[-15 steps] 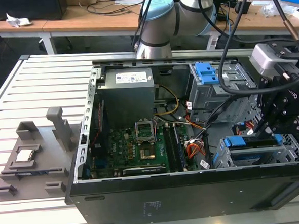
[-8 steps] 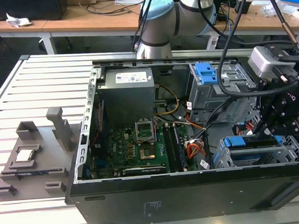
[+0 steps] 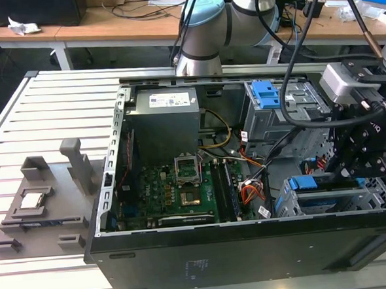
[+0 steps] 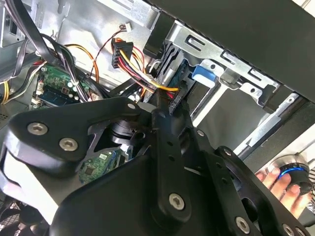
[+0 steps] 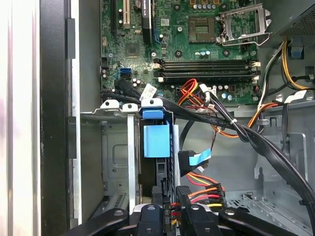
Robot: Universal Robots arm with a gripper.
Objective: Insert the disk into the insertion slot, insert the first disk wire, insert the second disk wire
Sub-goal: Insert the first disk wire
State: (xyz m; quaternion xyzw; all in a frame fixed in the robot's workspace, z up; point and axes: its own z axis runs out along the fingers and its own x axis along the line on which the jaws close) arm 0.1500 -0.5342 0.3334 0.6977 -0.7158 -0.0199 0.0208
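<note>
The disk sits inside the insertion slot point(image 3: 328, 205), a low grey cage at the exterior view's right. Its blue bracket point(image 5: 157, 140) shows above the cage wall point(image 5: 115, 152), as does its blue tab point(image 4: 203, 76). My gripper point(image 5: 173, 216) is shut on a black connector point(image 5: 182, 194) with red, yellow and orange wires, right at the disk's end. The same connector point(image 4: 174, 101) is pinched between my fingertips in the second wrist view. A second black plug with a blue tag point(image 5: 193, 160) hangs loose beside the disk. In the exterior view my gripper point(image 3: 352, 171) hovers over the slot.
A taller grey cage with a blue latch point(image 3: 269, 100) stands behind the slot. Thick black cables point(image 5: 266, 147) cross beside the disk. The motherboard point(image 3: 176, 191) covers part of the case floor. A person's hand point(image 4: 280, 182) rests on a round blue-ringed device outside the case.
</note>
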